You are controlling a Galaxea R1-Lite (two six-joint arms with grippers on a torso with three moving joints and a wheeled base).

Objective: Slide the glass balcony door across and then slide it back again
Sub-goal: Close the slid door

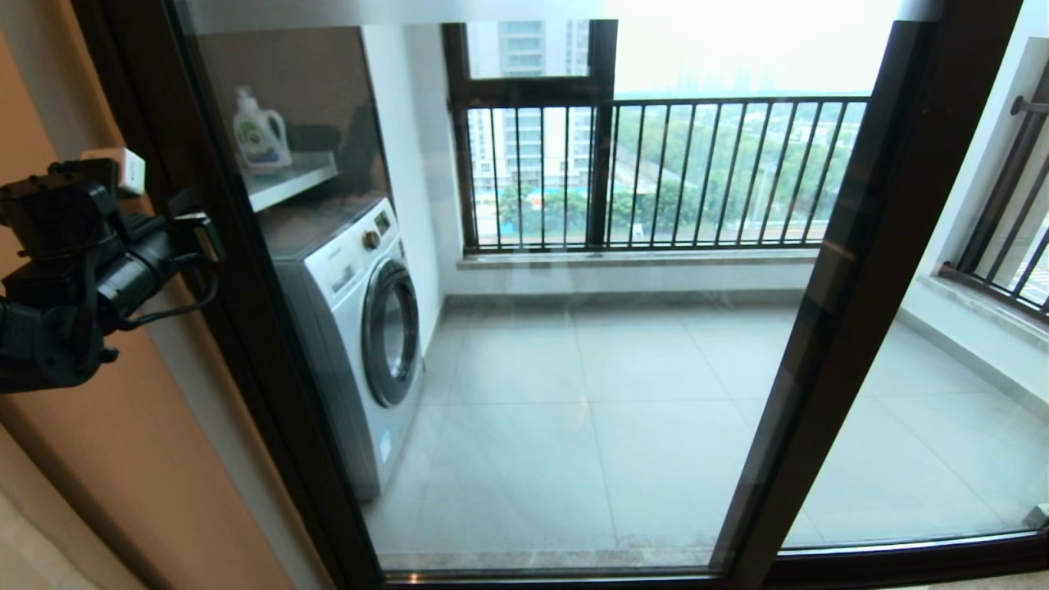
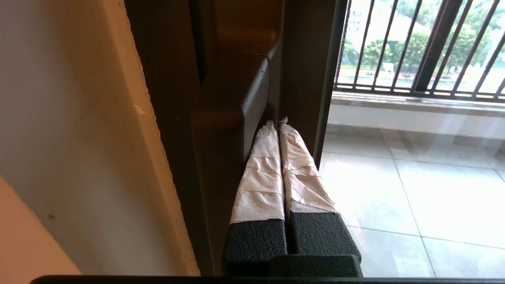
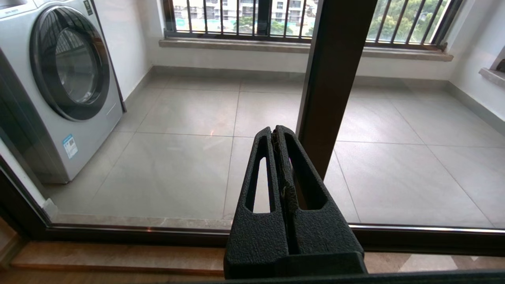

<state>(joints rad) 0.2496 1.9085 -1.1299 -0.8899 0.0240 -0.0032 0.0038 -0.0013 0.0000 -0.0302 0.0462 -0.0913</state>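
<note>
Left gripper (image 2: 278, 123) jaws pressed together, empty — tips against the glass balcony door's (image 1: 574, 369) handle (image 2: 232, 114). Right gripper (image 3: 275, 132) likewise closed, facing the tiled balcony floor (image 3: 189, 165).

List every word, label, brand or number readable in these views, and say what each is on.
No text can be read for certain.
Washing machine: brand mark on the control panel, too small.
Blue sticker on its front: print blurred.
Detergent bottle on the shelf: green label, illegible.
</note>
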